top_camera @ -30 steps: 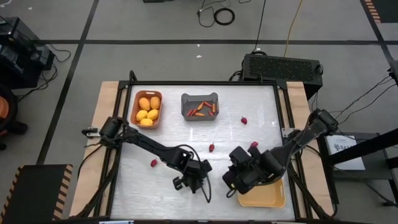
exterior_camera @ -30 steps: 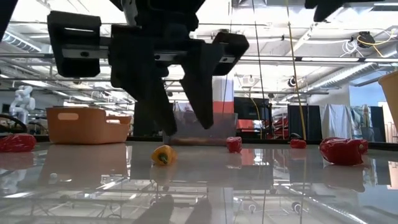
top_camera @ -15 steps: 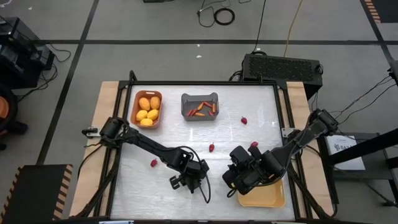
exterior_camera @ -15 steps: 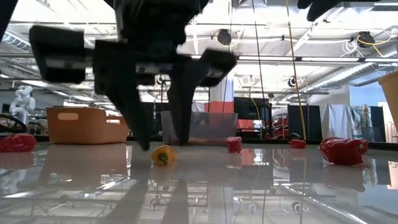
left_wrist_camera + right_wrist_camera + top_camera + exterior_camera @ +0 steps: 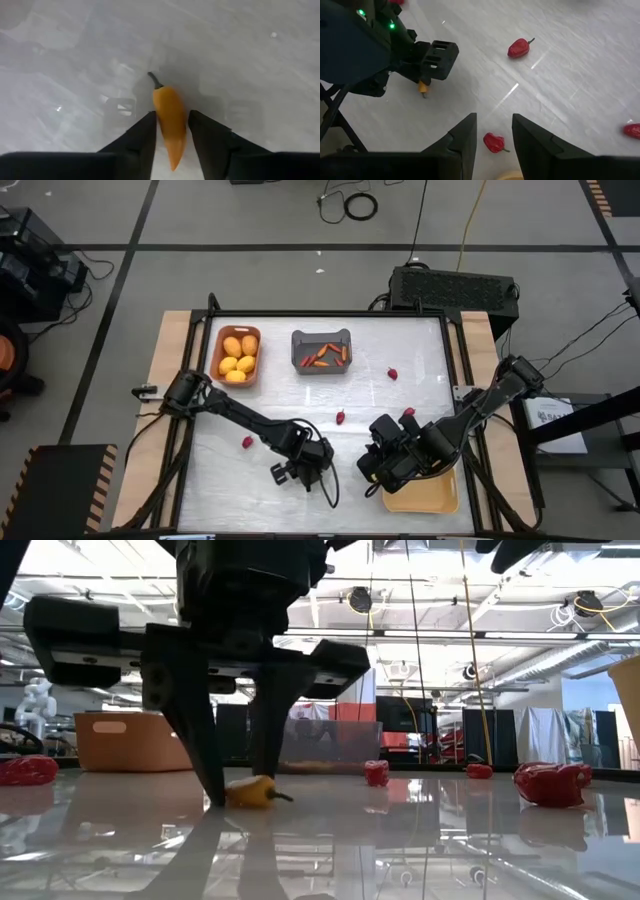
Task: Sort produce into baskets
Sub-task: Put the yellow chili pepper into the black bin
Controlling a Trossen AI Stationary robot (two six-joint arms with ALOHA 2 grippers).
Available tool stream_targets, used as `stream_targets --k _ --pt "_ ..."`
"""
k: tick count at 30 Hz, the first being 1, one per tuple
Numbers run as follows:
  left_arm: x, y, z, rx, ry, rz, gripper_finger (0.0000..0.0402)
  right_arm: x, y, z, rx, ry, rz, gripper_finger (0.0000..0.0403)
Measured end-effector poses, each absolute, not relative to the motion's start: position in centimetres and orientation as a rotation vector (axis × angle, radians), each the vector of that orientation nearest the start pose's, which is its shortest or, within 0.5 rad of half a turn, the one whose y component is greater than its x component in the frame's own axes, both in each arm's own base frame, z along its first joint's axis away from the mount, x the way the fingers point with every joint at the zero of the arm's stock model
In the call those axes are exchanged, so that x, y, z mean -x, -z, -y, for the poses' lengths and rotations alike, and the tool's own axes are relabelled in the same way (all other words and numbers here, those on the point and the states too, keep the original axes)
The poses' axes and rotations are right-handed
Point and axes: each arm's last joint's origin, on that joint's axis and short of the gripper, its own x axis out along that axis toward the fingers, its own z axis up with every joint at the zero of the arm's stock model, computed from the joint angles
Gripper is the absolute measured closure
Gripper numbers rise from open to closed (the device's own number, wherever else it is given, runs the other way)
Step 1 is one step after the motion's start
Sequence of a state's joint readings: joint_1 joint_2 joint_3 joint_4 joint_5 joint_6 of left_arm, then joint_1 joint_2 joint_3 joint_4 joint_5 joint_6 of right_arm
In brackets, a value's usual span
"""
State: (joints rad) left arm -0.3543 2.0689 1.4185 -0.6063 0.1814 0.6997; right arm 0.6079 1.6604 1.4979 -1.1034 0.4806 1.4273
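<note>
A slim orange pepper (image 5: pixel 170 117) lies on the white table, its dark stem pointing away from my left wrist. My left gripper (image 5: pixel 171 122) is open and down at the table top near the front middle (image 5: pixel 297 474), one finger on each side of the pepper (image 5: pixel 250 792). I cannot tell whether the fingers touch it. My right gripper (image 5: pixel 494 120) is open and empty, above the table beside the pale yellow basket (image 5: pixel 430 500). The orange-brown basket (image 5: pixel 236 356) holds several yellow fruits. The dark grey basket (image 5: pixel 321 350) holds orange-red peppers.
Small red pieces lie loose on the table: one at the middle (image 5: pixel 340 417), one left of my left arm (image 5: pixel 247 442), one near the right arm (image 5: pixel 408 413), one farther back (image 5: pixel 393 373). One (image 5: pixel 493 142) lies just below my right gripper.
My left gripper has come down to the table and shifted a little toward the left edge, so its fingers now stand on either side of the orange pepper. Its finger gap has narrowed a little.
</note>
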Motion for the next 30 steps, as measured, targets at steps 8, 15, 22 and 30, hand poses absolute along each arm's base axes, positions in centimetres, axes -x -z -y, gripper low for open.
stream_targets --k 8,15,22,30 --pt "-37.6 -15.2 14.1 -0.624 0.823 -1.111 0.0370 -27.3 -29.7 -17.3 -0.622 0.633 -0.873 0.0287" --pt "-37.8 -18.7 10.4 -0.575 0.697 -1.083 0.0383 -27.4 -29.7 -17.2 -0.625 0.638 -0.871 0.0287" --pt "-37.5 -23.7 2.4 -0.453 0.469 -1.006 0.0370 -27.9 -29.7 -16.5 -0.662 0.670 -0.851 0.0287" --pt "-35.1 -27.5 -8.6 -0.359 0.176 -0.938 0.0368 -28.3 -29.8 -15.7 -0.731 0.766 -0.745 0.0287"
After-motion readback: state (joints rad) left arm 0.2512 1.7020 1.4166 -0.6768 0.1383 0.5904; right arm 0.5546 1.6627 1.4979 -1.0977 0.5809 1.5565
